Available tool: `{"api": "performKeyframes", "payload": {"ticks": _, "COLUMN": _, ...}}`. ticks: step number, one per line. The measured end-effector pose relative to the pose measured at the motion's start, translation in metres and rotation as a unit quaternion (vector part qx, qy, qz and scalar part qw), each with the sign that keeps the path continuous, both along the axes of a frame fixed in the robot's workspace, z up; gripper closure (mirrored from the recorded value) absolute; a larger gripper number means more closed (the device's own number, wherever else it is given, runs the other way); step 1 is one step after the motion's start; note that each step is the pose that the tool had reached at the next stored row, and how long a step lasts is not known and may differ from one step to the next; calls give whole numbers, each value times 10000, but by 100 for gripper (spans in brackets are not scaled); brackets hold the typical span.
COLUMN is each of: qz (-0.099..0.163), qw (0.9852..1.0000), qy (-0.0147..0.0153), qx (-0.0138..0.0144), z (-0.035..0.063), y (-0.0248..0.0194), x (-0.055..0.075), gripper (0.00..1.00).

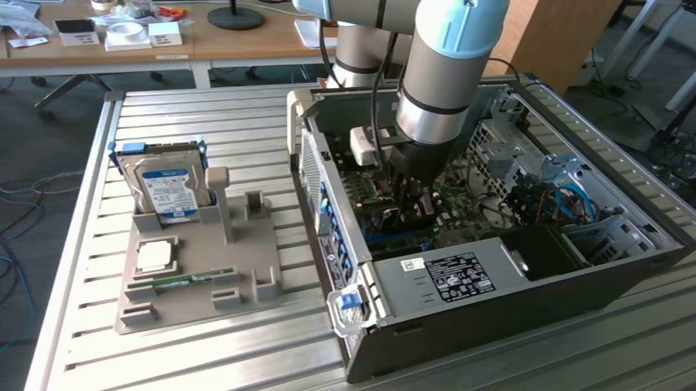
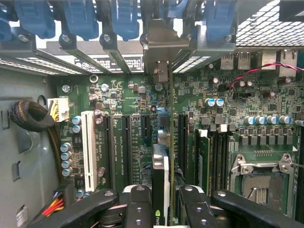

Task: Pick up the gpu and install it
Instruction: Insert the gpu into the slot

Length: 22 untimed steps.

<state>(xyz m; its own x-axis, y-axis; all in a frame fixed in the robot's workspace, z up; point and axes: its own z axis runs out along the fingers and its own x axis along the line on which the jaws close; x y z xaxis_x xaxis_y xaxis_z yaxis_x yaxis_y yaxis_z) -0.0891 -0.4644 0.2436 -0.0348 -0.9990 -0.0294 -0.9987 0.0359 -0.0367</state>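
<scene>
Wooden desk (image 1: 163, 45); slatted metal table (image 1: 218, 114)

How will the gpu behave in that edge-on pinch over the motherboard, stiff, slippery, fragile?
Probably stiff: the gpu hangs straight and edge-on in the gripper, with no visible sag. Likely prone to twisting, since the fingers pinch only its thin top edge. Probably fragile if pushed off-line: it sits close among the motherboard's slots and small components.
</scene>
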Motion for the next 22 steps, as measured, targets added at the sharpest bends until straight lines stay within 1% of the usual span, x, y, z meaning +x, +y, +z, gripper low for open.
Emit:
{"api": "performKeyframes", "payload": {"ticks": 5, "qz": 0, "qw": 10000, "qy": -1, "qx": 4, "z": -17, "y": 3, "x": 0, "gripper": 73}}
{"api": "performKeyframes", "payload": {"ticks": 13, "qz": 0, "qw": 10000, "qy": 1, "qx": 0, "z": -48, "y": 2, "x": 0, "gripper": 73}}
{"api": "performKeyframes", "payload": {"ticks": 22, "qz": 0, "qw": 10000, "qy": 0, "qx": 2, "z": -56, "y": 3, "x": -1, "gripper": 73}}
